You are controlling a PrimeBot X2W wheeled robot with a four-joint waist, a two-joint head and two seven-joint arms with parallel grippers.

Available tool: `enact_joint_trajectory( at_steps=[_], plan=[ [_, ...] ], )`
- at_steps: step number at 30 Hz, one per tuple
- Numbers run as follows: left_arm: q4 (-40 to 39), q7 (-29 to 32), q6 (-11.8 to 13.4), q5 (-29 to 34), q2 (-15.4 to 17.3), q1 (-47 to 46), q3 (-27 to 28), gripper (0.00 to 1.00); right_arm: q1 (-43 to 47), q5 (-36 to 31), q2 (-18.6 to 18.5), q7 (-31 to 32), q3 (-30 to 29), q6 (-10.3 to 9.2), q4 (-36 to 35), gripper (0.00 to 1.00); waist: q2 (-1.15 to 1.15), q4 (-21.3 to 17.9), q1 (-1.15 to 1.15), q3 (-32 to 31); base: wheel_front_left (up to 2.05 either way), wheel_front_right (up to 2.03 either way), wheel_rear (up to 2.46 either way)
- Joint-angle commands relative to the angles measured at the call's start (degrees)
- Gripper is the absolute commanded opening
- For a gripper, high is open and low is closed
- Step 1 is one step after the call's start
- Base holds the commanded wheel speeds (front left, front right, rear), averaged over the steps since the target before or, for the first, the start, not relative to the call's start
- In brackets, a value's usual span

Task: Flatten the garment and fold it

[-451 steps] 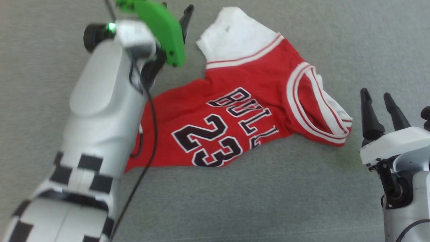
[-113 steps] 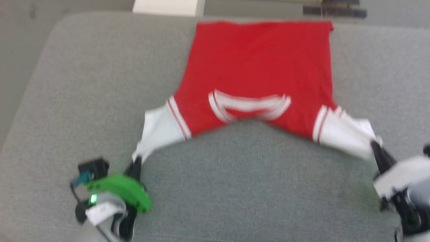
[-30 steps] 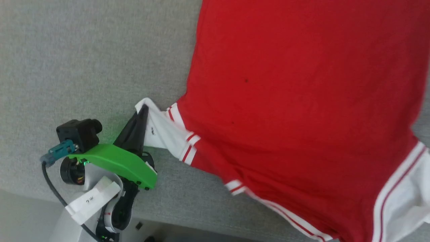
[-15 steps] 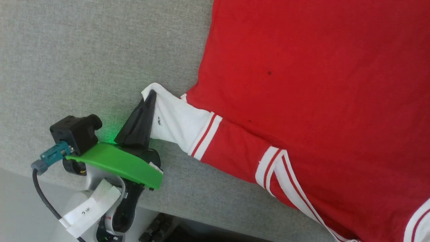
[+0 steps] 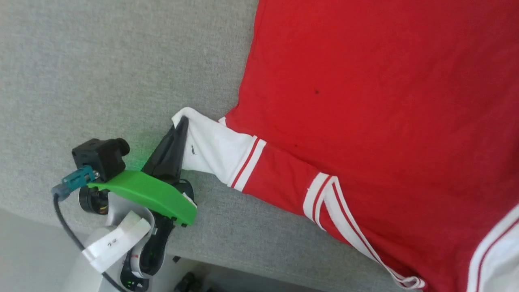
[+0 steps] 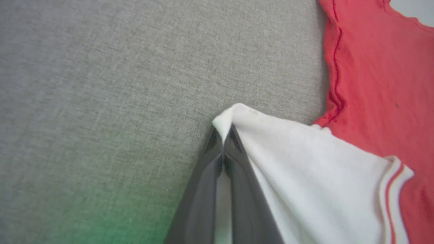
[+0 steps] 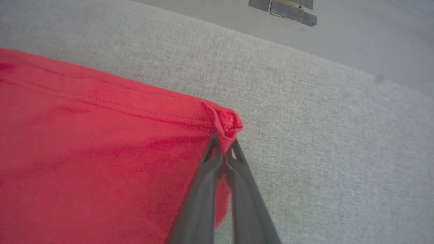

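The garment (image 5: 385,121), a red shirt with white sleeves and striped trim, lies back side up across the grey cushion (image 5: 101,73). My left gripper (image 5: 180,123) is shut on the tip of the white sleeve (image 5: 215,148), near the cushion's front edge. In the left wrist view its fingertips (image 6: 222,135) pinch the white sleeve (image 6: 305,169), which is lifted into a peak. In the right wrist view my right gripper (image 7: 223,140) is shut on a bunched red corner of the garment (image 7: 101,152).
The grey cushion's front edge (image 5: 227,259) runs close below my left gripper. Bare cushion (image 5: 81,61) stretches to the left of the shirt. Beyond the cushion's far edge lies pale floor with a dark object (image 7: 283,10).
The head camera has shifted, so the shirt sits differently in view. My left gripper has taken hold of the white sleeve, which now lies more stretched out from the red body.
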Motion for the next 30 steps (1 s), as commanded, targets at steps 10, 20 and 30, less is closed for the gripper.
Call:
enact_joint_trajectory(
  at_steps=[10, 20, 30],
  plan=[
    [5.52, 3.25, 1.44, 0.01, 2.35, 2.73, -0.27, 0.00, 9.82, 5.85, 0.02, -6.06, -3.49, -0.06, -4.22, 0.00, 0.00, -7.53, 0.00, -15.11, 0.00, 0.00, 0.00],
    [5.30, 5.09, 2.83, -0.51, 3.42, 5.24, -0.16, 0.00, 35.60, 12.93, 1.76, -5.57, -5.17, -0.06, -13.27, 0.00, 0.00, -11.75, 0.00, -23.64, 0.00, 0.00, 0.00],
    [4.38, 5.88, 3.56, -0.79, 3.97, 5.77, -0.02, 0.00, 56.90, 16.39, 9.44, -3.56, -2.00, -0.06, -13.65, 0.00, 0.00, -12.45, 0.00, -25.84, 0.00, 0.00, 0.00]
  ],
)
